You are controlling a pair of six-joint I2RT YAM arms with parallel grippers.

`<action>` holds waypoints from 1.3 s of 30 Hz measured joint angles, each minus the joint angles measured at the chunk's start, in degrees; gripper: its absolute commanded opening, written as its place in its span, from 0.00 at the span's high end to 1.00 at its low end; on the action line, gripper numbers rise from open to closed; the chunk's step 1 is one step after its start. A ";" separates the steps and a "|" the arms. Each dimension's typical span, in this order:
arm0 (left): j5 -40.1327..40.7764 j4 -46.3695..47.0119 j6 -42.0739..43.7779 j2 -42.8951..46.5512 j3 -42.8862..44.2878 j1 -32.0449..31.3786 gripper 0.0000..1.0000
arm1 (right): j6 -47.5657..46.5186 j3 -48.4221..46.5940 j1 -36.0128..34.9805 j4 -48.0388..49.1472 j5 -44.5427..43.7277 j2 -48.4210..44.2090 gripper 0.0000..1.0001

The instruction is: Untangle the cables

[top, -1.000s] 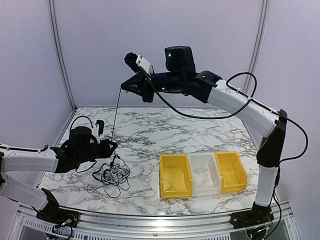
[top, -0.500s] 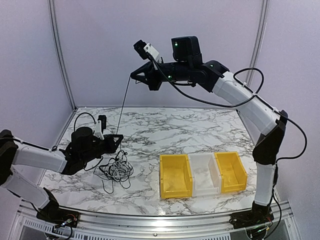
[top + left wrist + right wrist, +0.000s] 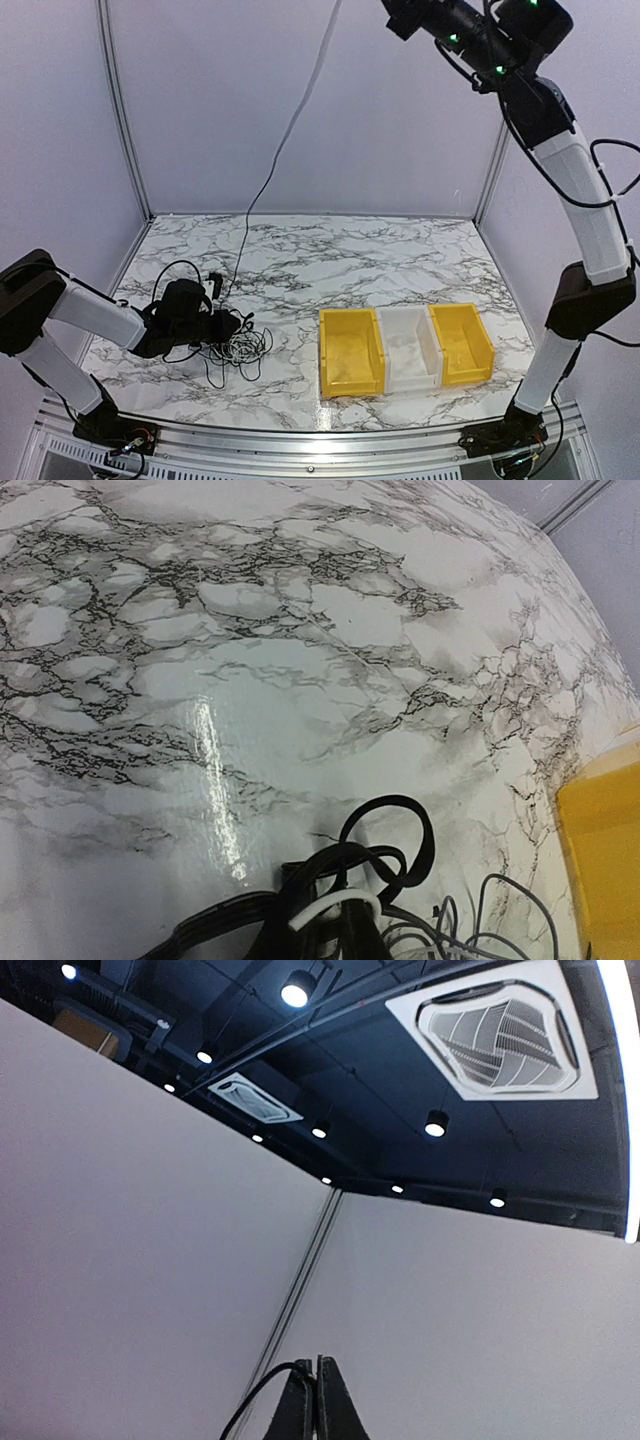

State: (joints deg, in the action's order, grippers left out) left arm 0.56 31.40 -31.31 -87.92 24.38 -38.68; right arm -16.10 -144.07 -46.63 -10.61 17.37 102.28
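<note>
A small tangle of thin black and white cables (image 3: 238, 346) lies on the marble table at the front left. My left gripper (image 3: 226, 325) rests low on the tangle's left side. In the left wrist view it (image 3: 325, 925) is closed among black loops (image 3: 425, 830) and a white cable (image 3: 325, 908). One long black cable (image 3: 262, 190) runs from the tangle steeply up and out of the top of the view. My right gripper (image 3: 318, 1395) is raised very high, pointing at the ceiling, shut on that black cable (image 3: 255, 1395). Its fingertips are out of the top external view.
Three bins stand in a row at the front right: a yellow one (image 3: 350, 352), a clear one (image 3: 410, 348) and another yellow one (image 3: 463, 343). The nearest yellow bin's edge shows in the left wrist view (image 3: 600, 850). The right arm (image 3: 570, 170) stretches up along the right wall.
My right arm has swung up and to the right, drawing the black cable much higher. My left gripper has dropped down to the table at the tangle.
</note>
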 measured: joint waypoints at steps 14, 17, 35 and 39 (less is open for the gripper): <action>1.42 -0.76 0.07 -0.57 -0.02 0.11 0.70 | -16.04 4.76 0.96 12.41 -14.12 -8.09 1.00; 1.53 -2.84 -0.96 1.57 0.00 0.11 0.55 | -17.90 12.90 3.58 12.90 -16.59 -13.88 1.00; 17.79 -29.99 8.46 11.26 34.47 4.20 0.01 | -24.50 36.00 9.46 5.25 -15.85 -23.28 1.00; 20.11 -34.01 11.45 11.23 40.72 5.62 0.01 | -23.17 36.00 9.25 4.28 -13.22 -22.75 1.00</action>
State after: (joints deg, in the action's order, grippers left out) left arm 20.67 -2.61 -19.86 -76.69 65.10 -33.06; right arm -39.27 -108.07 -37.39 -6.33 4.14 79.53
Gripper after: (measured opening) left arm 0.989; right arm 0.022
